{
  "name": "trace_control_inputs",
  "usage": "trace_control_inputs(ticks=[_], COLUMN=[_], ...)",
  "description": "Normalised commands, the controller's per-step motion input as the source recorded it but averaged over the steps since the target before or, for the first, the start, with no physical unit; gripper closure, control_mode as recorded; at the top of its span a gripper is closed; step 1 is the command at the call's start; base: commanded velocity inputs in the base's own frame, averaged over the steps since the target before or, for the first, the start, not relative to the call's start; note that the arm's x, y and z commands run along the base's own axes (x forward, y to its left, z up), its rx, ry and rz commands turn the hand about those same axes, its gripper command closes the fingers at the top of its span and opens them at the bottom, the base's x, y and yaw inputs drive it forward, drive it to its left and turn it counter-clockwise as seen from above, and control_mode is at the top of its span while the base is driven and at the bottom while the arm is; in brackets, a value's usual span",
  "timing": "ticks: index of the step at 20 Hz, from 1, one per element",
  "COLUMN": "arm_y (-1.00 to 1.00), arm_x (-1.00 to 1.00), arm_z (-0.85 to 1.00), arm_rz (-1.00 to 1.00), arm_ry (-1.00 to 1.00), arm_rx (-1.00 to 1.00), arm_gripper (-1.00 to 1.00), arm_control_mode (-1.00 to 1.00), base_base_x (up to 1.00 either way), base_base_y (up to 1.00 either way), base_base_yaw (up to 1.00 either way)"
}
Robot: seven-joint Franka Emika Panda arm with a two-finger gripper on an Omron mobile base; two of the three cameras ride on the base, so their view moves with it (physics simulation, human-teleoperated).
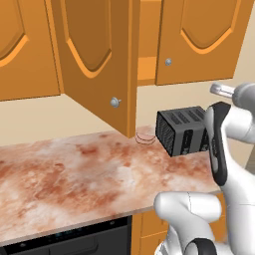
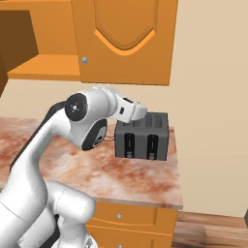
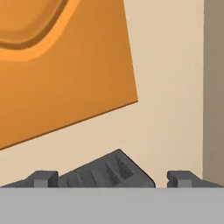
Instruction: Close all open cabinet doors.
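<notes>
Marbled pink-and-rust stone counter (image 1: pixel 74 169) runs across the lower half of the left base view, under a row of tall orange-brown wooden wall-cabinet doors with raised arched panels. One of these, the open cabinet door (image 1: pixel 94 55), swings out over the counter in the upper middle of that frame, its small round silver knob (image 1: pixel 115 102) near the lower edge; behind it the cabinet's orange interior shows, so this is the door left to shut. To its right the closed cabinet door (image 1: pixel 199 35) sits flush, and the same door fills the upper middle of the right base view.

A dark grey, boxy, slotted toaster (image 1: pixel 182 130) stands at the back right of the counter, near the wall, below the closed door. Just left of it lies a small pale round object (image 1: pixel 145 136), too faint to identify.

The white arm is folded up at the right of the left base view, above the toaster and well right of the open door. In the hand view the two-finger gripper (image 3: pixel 113 179) has its dark tips spread wide at the bottom corners with nothing between them, looking toward the closed door's lower corner and the beige wall; my reading is that it is free to swing toward the open door.

No brand, label or writing is legible anywhere.
</notes>
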Motion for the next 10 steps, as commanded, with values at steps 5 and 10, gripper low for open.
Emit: trace_control_inputs(ticks=[5,10], arm_y=[0.32,0.54], arm_x=[-0.86,-0.75], arm_z=[0.18,0.0], arm_rz=[0.02,0.03], arm_ry=[0.27,0.23], arm_rx=[-0.04,-0.06], arm_gripper=[-1.0,-1.0], arm_control_mode=[-1.0,-1.0], base_base_x=[0.0,0.0], base_base_y=[0.0,0.0], base_base_yaw=[0.0,0.0])
